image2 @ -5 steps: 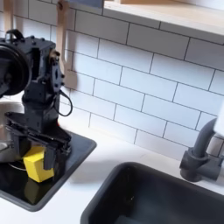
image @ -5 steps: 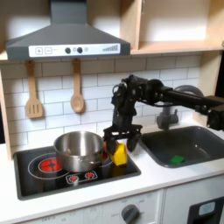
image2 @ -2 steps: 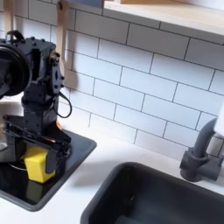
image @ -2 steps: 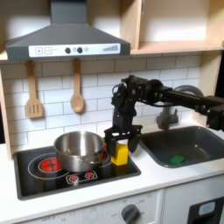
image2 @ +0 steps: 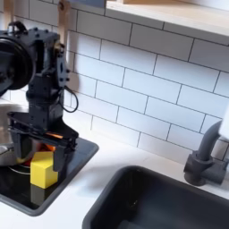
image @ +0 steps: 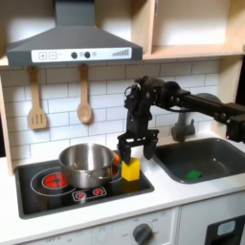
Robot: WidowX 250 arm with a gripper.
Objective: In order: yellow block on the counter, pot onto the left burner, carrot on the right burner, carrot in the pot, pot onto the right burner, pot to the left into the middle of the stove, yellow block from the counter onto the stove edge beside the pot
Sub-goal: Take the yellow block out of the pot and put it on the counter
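The yellow block (image: 131,169) (image2: 42,170) stands on the right edge of the black stove (image: 38,188) (image2: 82,150), just right of the steel pot (image: 86,163) (image2: 7,134), which sits mid-stove. My gripper (image: 135,151) (image2: 43,150) hangs directly over the block, open, its fingers spread wider than the block with the tips level with its top. In both exterior views nothing is held between them. The carrot is partly visible behind the pot, to its right. Off-white counter (image: 191,194) (image2: 107,174) surrounds the stove.
A grey sink (image: 220,145) (image2: 161,201) lies right of the stove in both exterior views, with a small green piece (image: 193,174) inside and a faucet (image: 182,124) (image2: 207,156) behind. A spatula (image: 36,100) and a wooden spoon (image: 84,96) hang on the tiled wall under the range hood.
The gripper has lifted a little off the yellow block and its fingers have spread. The block stays on the stove edge beside the pot.
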